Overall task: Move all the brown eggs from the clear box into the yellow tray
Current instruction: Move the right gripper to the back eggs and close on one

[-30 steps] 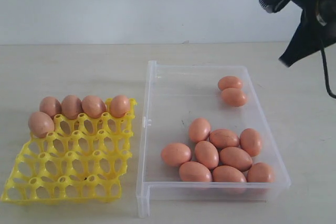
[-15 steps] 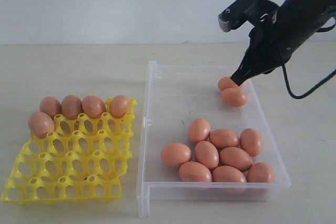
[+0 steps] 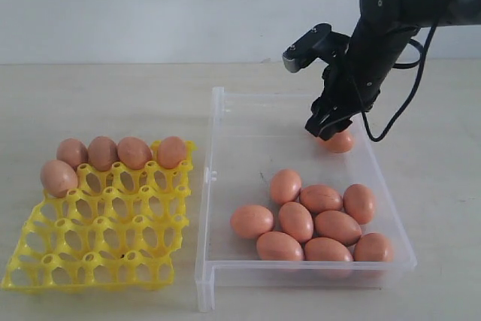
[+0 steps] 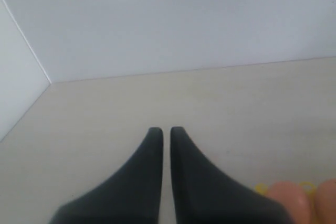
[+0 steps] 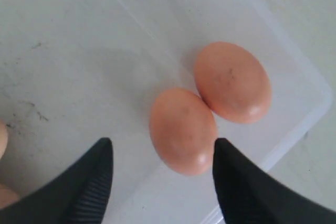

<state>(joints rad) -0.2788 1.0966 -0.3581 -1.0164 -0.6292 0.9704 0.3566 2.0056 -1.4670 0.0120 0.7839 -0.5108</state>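
Observation:
Several brown eggs (image 3: pixel 312 219) lie bunched at the near end of the clear box (image 3: pixel 207 223). Two more touch each other at its far right. My right gripper (image 3: pixel 325 127) hangs open right over that pair, hiding one; the other egg (image 3: pixel 337 142) peeks out below it. In the right wrist view the nearer egg (image 5: pixel 182 129) lies between the spread tips of the right gripper (image 5: pixel 163 141), close to one finger (image 5: pixel 231 171), with the second egg (image 5: pixel 232 81) beyond it. Several eggs (image 3: pixel 118 152) fill the far row of the yellow tray (image 3: pixel 98 261). My left gripper (image 4: pixel 162 129) is shut and empty over bare table.
The box's far right wall (image 3: pixel 361 122) runs close behind the two eggs. An egg (image 4: pixel 289 195) and a bit of yellow tray (image 4: pixel 261 188) show at the edge of the left wrist view. A pale wall (image 3: pixel 150 5) backs the table.
My right arm has swung down and left from the upper right corner to the pair of eggs at the box's far right, and its jaws have opened. Eggs and tray have not moved.

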